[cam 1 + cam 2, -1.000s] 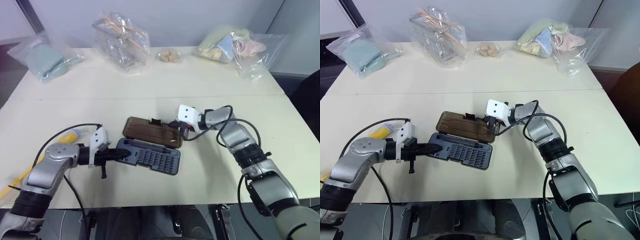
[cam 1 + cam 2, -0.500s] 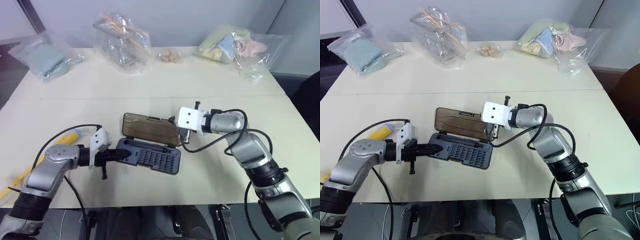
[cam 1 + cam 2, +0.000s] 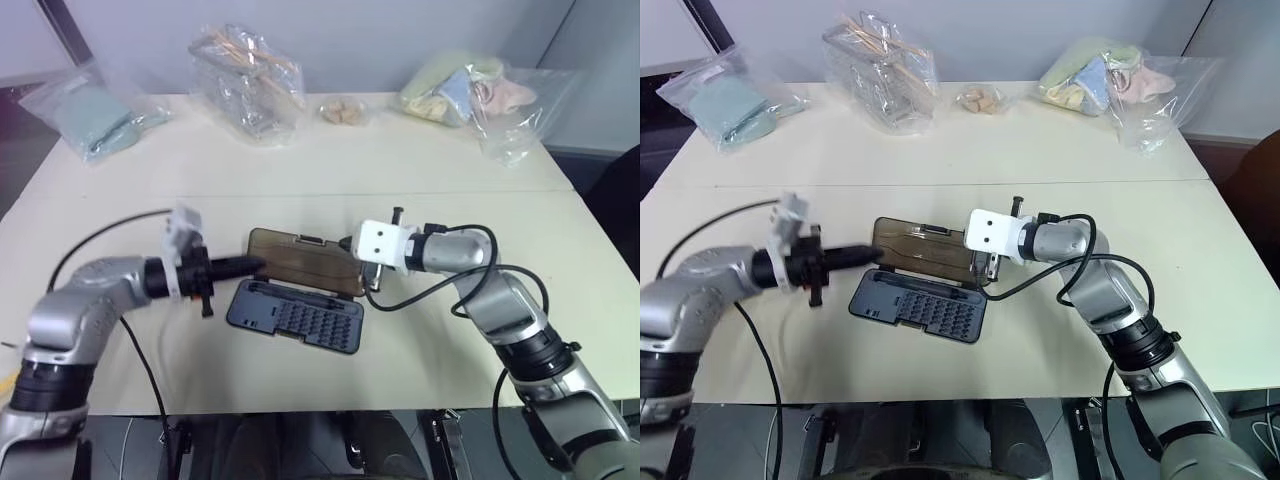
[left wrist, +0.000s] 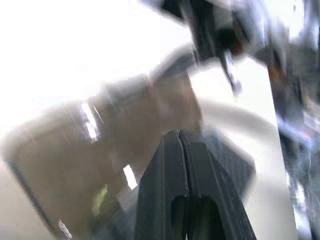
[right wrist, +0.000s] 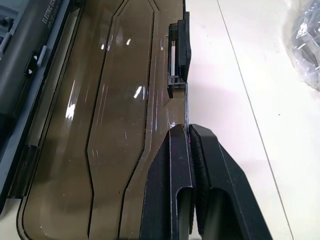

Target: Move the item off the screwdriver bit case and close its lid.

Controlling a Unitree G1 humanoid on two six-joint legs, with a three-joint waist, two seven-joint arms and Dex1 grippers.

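A cream table [image 3: 300,170] takes up most of the head view, with clear plastic bags [image 3: 245,70] lined along its far edge across the top of the frame. In the middle of the frame the screwdriver bit case [image 3: 295,315] lies open, its dark grey tray of small bits nearer the lower edge and the lid [image 3: 300,262], smoky brown and translucent, propped up behind it with its latch tab [image 5: 178,50] on the far rim. From the left of the frame the left gripper [image 3: 250,264] reaches in level, its two black fingers pressed together on nothing, tips at the left end of the lid. From the right the right gripper [image 5: 187,131] angles down at the lid's far right corner, its fingers shut on the lid's edge just short of the tab. A sliver of the yellow tool [image 3: 6,382] shows at the far left edge of the frame, well apart from the case.
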